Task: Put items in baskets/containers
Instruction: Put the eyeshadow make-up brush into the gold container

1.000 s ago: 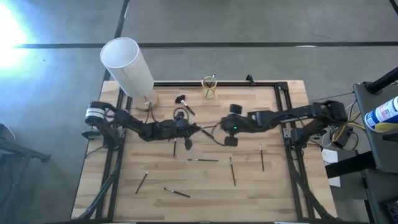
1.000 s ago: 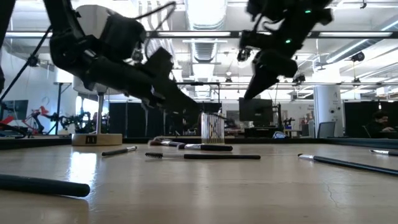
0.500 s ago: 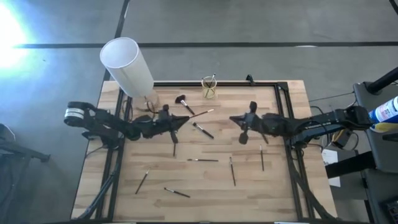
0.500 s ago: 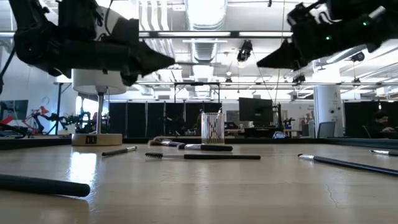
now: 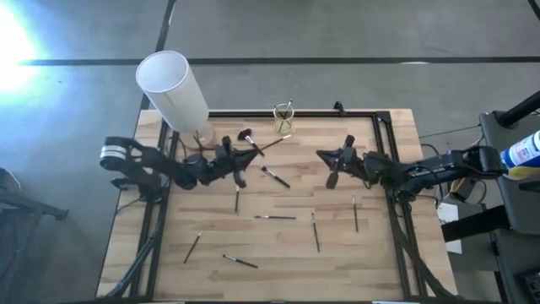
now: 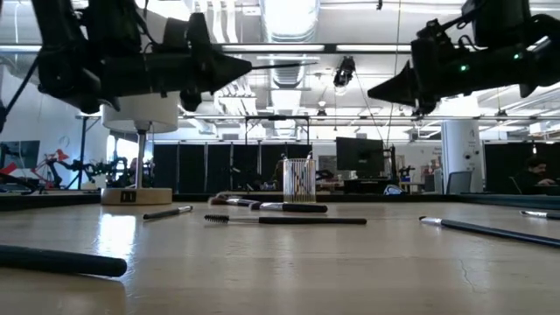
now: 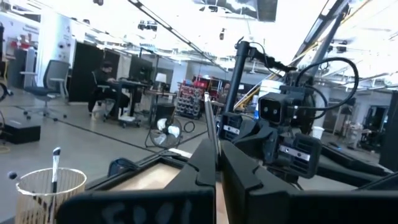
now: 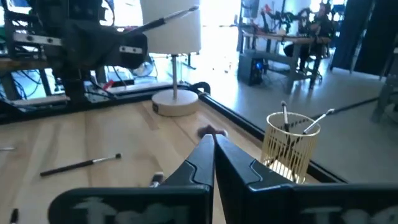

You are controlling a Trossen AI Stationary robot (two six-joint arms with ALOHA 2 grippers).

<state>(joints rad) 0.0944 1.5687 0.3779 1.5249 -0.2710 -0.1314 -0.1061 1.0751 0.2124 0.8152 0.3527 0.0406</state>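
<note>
My left gripper hovers over the table's far left part, shut on a thin dark brush whose pale tip points toward the cup. The yellowish wire cup stands by the far edge with a few brushes upright in it; it also shows in the right wrist view. My right gripper hangs shut and empty in the air, right of centre. Several thin brushes lie flat on the wood. A brush with a bushy head lies near the left gripper. My left gripper pinches the brush between its two fingers by its rear end. The brush runs on along the fingers and out past their tips, about level. It is lifted clear of the table.
A big white cylinder on a round base stands at the far left corner. A black frame runs around the table's sides. Loose brushes lie scattered over the middle and near half. The room beyond holds desks and seated people.
Both grippers have risen from low over the table's centre. The left one has come up with the brush lifted clear, drawn back to the left, and swung its tip toward the cup. The right one has drawn back toward the right edge.
</note>
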